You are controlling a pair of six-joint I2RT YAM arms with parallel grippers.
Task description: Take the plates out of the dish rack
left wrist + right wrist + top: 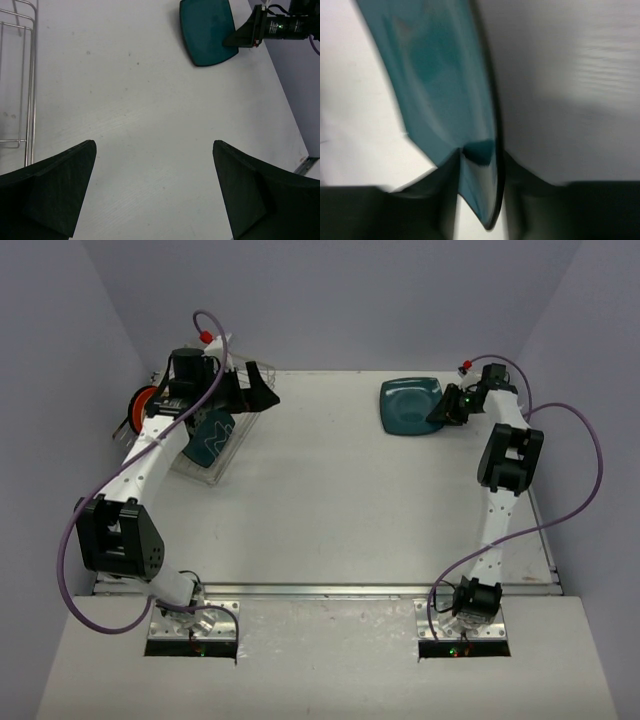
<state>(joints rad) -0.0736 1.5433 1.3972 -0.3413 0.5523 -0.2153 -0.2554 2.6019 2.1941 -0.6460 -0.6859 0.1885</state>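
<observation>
Pinches the right rim of the dark teal plate (408, 405) with the right gripper (447, 410), upper right of the overhead view. Spreads the left gripper (255, 390) wide at upper left, beside the dish rack (205, 472) holding a patterned teal plate (210, 437).

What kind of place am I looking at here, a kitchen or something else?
Probably a robot test booth, not a kitchen: a white table boxed in by plain lavender walls, two white robot arms bolted at its near edge, and a silver wire dish rack with plates as props.
</observation>
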